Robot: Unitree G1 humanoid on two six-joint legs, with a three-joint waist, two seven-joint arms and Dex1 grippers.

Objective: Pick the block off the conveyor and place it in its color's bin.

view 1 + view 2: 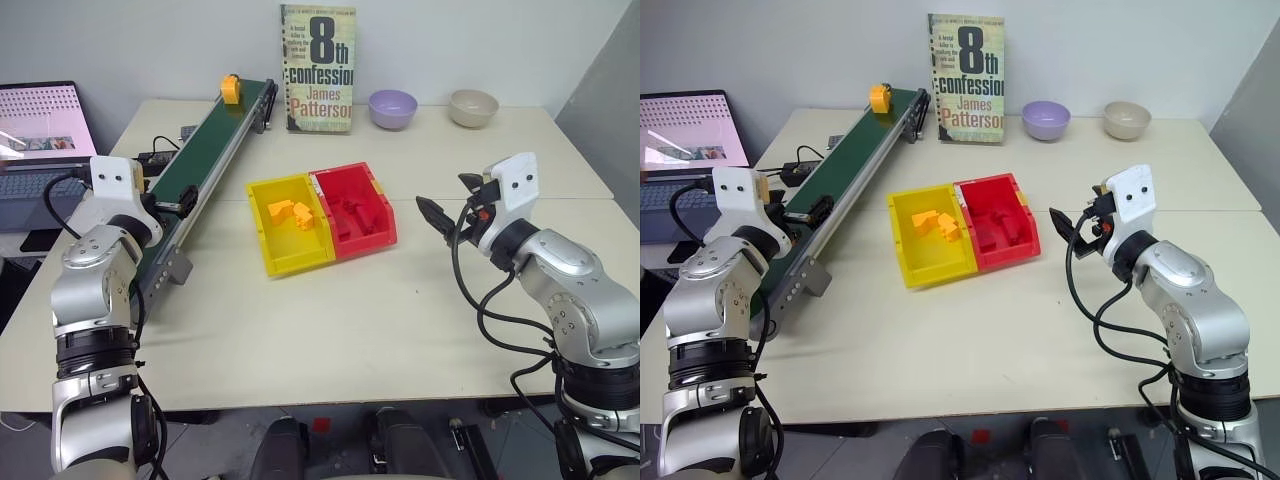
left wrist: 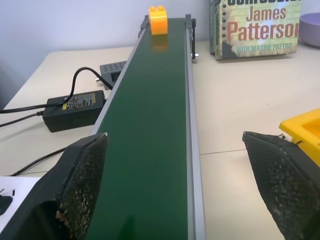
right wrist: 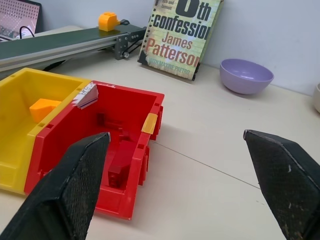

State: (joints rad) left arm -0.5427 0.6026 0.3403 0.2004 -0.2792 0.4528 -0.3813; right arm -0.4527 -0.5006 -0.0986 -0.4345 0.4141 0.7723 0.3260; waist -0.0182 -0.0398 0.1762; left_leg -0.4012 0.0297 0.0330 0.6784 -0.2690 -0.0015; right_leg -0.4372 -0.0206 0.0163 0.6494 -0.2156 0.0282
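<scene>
My left hand [image 2: 175,190] hangs over the near end of the conveyor [image 2: 150,125] with its fingers spread wide and nothing between them; the orange-yellow block [image 2: 158,19] sits at the belt's far end, well apart. I'd hold this hand centred over the belt and level, and pinch only once the block sits squarely between the pads, then carry it to the yellow bin [image 1: 262,232]. My right hand [image 3: 180,190], also spread and empty, waits near the red bin [image 3: 135,165].

Both arms are chunky silver-grey segments with black joint rings, loose black cables looping alongside, white camera housings at the wrists, and textured black fingers [image 2: 82,187].
</scene>
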